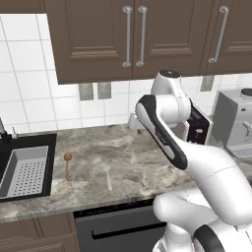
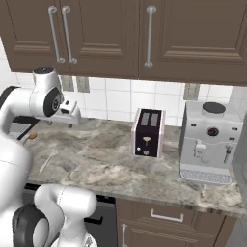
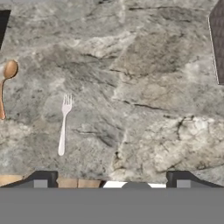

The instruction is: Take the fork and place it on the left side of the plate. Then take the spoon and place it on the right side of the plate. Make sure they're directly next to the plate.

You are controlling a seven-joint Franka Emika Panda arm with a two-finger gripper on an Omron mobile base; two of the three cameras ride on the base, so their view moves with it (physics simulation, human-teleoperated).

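Hand view, grey marbled counter [image 3: 144,87], fork [image 3: 64,124] at nine o'clock, wooden spoon [image 3: 5,85] beyond at nine, both lying flat and apart, gripper [image 3: 113,178] jaws spread wide, grasping nothing.

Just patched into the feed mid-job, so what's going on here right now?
The arm's tool hangs open above the marble counter, holding nothing. The fork lies flat on the counter with the wooden spoon to its left, nearer the sink; neither is touched. A toaster and coffee machine stand further right.
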